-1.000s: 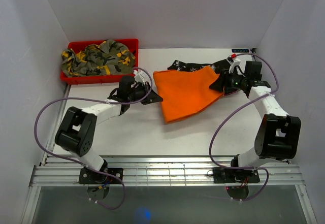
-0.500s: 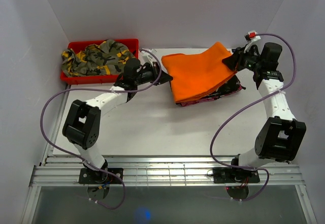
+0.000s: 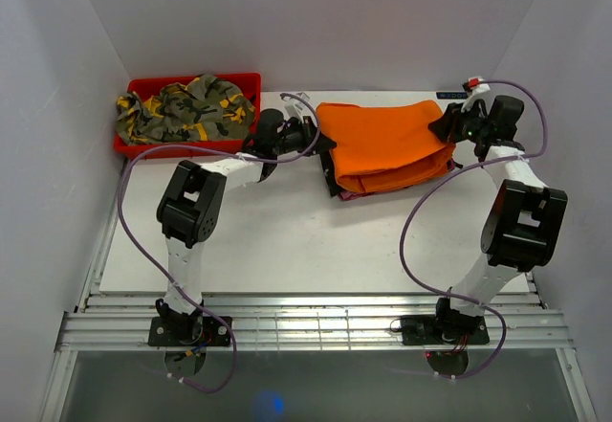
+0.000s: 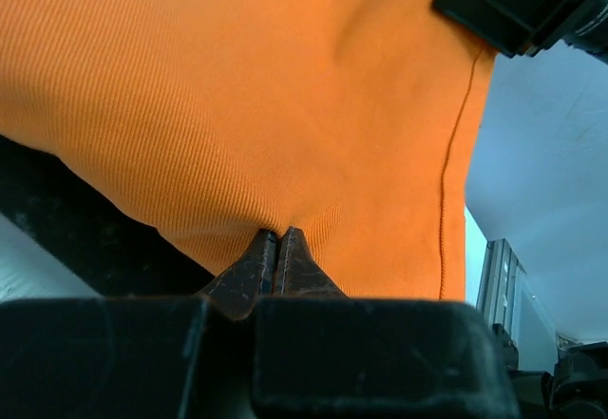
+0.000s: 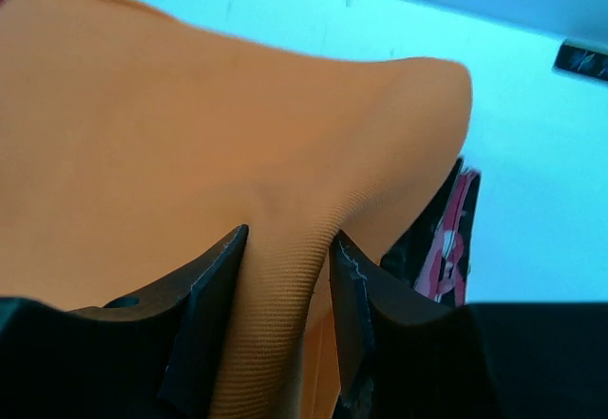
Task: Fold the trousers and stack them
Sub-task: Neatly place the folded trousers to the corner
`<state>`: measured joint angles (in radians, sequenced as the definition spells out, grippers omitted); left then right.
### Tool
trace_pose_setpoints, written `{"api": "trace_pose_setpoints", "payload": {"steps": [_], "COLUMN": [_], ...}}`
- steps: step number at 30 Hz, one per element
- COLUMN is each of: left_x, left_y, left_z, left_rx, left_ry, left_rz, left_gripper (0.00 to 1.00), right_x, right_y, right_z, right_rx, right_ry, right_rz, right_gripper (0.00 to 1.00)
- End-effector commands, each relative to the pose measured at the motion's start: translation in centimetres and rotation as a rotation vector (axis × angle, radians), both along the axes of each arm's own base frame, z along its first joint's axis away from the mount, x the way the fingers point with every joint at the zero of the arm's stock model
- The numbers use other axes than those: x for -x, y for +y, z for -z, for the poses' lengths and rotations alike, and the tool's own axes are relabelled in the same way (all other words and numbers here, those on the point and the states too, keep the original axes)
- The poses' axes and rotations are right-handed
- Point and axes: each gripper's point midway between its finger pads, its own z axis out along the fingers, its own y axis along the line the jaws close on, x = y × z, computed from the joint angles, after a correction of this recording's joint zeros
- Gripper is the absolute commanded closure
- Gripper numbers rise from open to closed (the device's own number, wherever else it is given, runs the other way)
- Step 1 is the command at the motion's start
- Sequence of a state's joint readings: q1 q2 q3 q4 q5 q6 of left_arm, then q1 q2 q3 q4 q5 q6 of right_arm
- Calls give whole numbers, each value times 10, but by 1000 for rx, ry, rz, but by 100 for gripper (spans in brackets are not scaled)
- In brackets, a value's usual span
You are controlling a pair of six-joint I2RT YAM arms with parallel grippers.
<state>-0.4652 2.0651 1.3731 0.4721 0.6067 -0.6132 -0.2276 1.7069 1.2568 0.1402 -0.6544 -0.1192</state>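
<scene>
Since a second ago you've carried the trousers [image 3: 387,144] from mid-table back onto the black garment [image 5: 435,243]. Your left gripper [image 4: 276,243] pinches their left edge and your right gripper [image 5: 285,253] clamps the right corner, likely keeping the fold taut for stacking.

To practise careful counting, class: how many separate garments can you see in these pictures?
3: orange trousers at the back of the table; a dark pink-marked garment beneath them; a camouflage garment in the red bin. More may be hidden beneath.
</scene>
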Motion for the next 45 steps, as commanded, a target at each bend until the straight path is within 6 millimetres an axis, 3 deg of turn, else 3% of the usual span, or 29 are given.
{"api": "trace_pose_setpoints", "payload": {"steps": [1,5,7,9,10,12,14,16,17,19,20,21,22,23,24,25,27,28,29,30,32,33,34,35,36,39,42,43,45], "left_x": [-6,-6,-4,0,2,4,9,15,19,28,31,32,41,42,38,48,47,50,53,52,60,56,61,61,61,60,59,61,59], "left_y": [13,33,38,43,47,49,51,56,60,67,70,71,76,81,82,89,100,106,111,120,134,136,141,144,151,164,177,180,185], "left_z": [24,33,26,28,33,27,22,6,5,-8,-8,-15,-6,-4,-15,-6,-10,-9,-13,-26,-28,-33,-30,-35,-39,-42,-42,-40,-38], "left_rx": [-41,-87,-100,-130,-150,-159,-177,-191,-202,-213,-238,-253,-303,-349,-365,-418,-481,-497,-504,-513,-552,-547,-565,-564,-570,-598,-635,-644,-663], "left_ry": [30,41,13,17,38,34,31,-12,-11,-16,-21,-32,30,28,21,80,78,87,73,43,78,68,103,105,103,84,87,97,104], "left_rz": [-41,-92,-102,-101,-111,-113,-98,-96,-96,-93,-87,-82,-63,-60,-65,-49,-81,-90,-99,-142,-161,-173,-166,-172,-188,-220,-246,-245,-253], "left_gripper": [100,100,100,66,55,21,12,9,9,8,7,7,4,2,2,2,2,2,2,2,2,2,2,2,2,2,2,2,2], "right_x": [-7,7,11,14,12,10,5,1,-6,-6,-12,-9,-11,-15,-13,-4,5,16,21,29,40,39,42,38,38,24,5,-1,-18], "right_y": [-9,8,11,12,10,-1,-13,-18,-20,-21,-21,-20,-14,-14,-8,11,37,66,78,112,146,144,160,162,171,164,144,131,113], "right_z": [33,45,48,57,61,67,59,43,22,0,-24,-28,-34,-56,-60,-59,-61,-53,-46,-35,-4,0,18,29,52,103,128,145,151], "right_rx": [80,33,6,-11,-5,24,46,71,91,119,145,166,216,261,284,298,330,327,312,302,275,265,263,274,271,289,333,327,326], "right_ry": [-8,45,77,128,142,172,182,160,118,88,41,61,48,13,11,39,37,74,107,140,247,266,308,322,380,468,499,536,538], "right_rz": [-19,-104,-110,-99,-87,-35,16,20,25,20,20,18,2,13,-10,-59,-148,-218,-237,-306,-336,-310,-329,-300,-289,-192,-87,-48,9], "right_gripper": [92,92,92,87,64,50,37,23,20,10,8,7,6,6,6,7,7,7,7,7,8,8,8,8,8,7,6,6,5]}}
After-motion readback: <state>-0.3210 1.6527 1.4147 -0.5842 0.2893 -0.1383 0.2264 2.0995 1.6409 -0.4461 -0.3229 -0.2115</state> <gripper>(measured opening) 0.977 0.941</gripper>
